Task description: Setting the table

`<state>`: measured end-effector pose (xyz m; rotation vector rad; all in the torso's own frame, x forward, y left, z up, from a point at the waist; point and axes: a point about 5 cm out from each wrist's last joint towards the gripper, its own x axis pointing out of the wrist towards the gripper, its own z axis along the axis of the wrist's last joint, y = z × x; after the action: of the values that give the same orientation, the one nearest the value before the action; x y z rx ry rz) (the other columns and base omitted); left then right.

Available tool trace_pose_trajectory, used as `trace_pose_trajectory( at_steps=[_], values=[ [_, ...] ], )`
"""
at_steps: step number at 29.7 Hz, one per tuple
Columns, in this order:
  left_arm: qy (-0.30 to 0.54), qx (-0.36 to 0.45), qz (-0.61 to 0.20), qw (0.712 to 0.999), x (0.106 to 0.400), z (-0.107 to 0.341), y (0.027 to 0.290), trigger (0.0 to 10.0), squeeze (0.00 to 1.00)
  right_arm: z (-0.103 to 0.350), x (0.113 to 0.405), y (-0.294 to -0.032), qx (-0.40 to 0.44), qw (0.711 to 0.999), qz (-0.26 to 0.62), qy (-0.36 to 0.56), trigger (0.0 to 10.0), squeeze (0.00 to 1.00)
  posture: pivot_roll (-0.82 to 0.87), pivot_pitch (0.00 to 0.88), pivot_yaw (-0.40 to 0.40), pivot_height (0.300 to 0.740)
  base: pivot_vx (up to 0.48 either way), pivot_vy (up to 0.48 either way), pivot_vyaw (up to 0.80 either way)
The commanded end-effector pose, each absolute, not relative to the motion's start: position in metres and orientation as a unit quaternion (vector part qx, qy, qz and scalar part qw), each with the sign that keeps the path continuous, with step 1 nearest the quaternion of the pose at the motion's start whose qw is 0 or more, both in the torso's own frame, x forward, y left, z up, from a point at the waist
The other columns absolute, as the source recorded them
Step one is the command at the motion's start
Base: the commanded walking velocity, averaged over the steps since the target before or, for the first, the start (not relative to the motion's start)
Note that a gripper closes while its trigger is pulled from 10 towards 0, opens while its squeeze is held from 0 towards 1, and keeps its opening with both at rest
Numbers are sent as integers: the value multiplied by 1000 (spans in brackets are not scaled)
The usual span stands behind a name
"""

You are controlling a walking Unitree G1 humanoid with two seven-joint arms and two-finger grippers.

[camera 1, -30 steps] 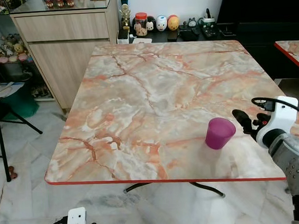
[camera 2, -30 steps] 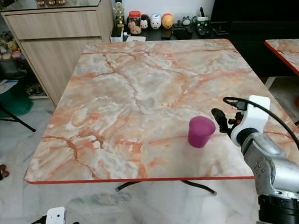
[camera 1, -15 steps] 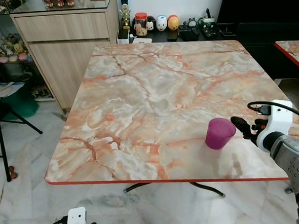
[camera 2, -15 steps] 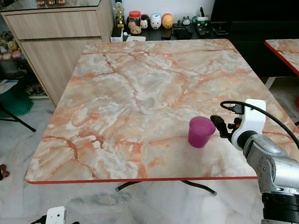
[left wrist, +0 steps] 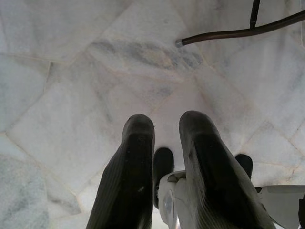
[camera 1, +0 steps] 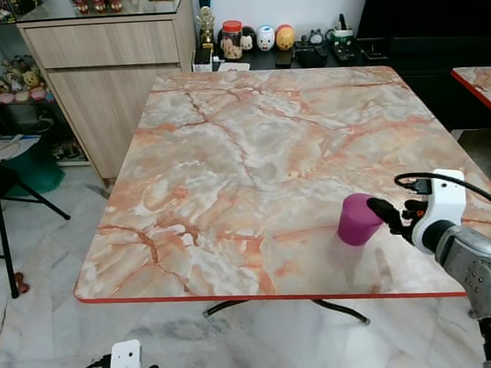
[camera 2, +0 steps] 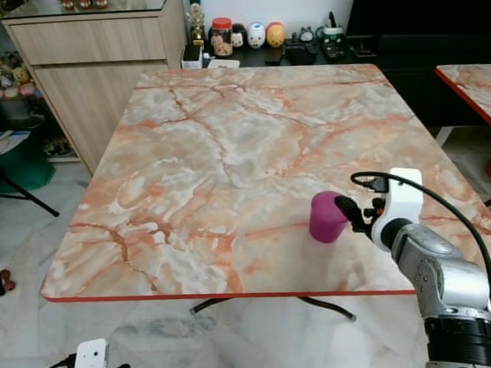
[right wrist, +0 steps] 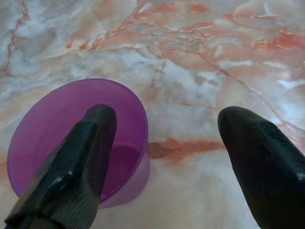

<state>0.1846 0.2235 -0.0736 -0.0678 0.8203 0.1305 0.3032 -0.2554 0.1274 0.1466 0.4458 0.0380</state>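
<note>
The right gripper [right wrist: 162, 157] is straddling, fingers spread, the rim of the purple plastic cup [camera 1: 358, 220] near the marble table's [camera 1: 252, 158] front edge; setting looks barely begun.

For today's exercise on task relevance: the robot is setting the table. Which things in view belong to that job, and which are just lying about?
Belongs to the job:
purple cup
marble table
right gripper, open, one finger over the cup's rim

Just lying about:
jar with red lid
egg-shaped figurines
trophy
wooden cabinet
left gripper, hanging idle over the floor
</note>
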Motion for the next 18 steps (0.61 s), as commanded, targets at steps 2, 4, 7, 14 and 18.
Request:
trace_pose_trajectory(
  at_steps=[2, 4, 7, 14, 18],
  values=[
    [406, -30, 60, 911, 182, -75, 223, 10000, 0, 126, 305, -255, 63, 973, 23, 222, 10000, 0, 29, 0, -31, 740, 0, 0, 0],
    [406, -30, 59, 912, 182, -75, 223, 10000, 0, 124, 305, -252, 66, 972, 25, 222, 10000, 0, 31, 0, -31, 740, 0, 0, 0],
    [406, -30, 59, 911, 182, -76, 222, 10000, 0, 124, 305, -250, 68, 972, 27, 222, 10000, 0, 29, 0, -31, 740, 0, 0, 0],
    [407, -30, 59, 911, 181, -76, 222, 10000, 0, 123, 306, -246, 68, 972, 33, 221, 0, 0, 29, 0, -31, 740, 0, 0, 0],
    [408, -30, 59, 911, 181, -76, 222, 10000, 0, 122, 307, -242, 67, 972, 39, 220, 0, 0, 31, 0, -33, 740, 0, 0, 0]
  ],
)
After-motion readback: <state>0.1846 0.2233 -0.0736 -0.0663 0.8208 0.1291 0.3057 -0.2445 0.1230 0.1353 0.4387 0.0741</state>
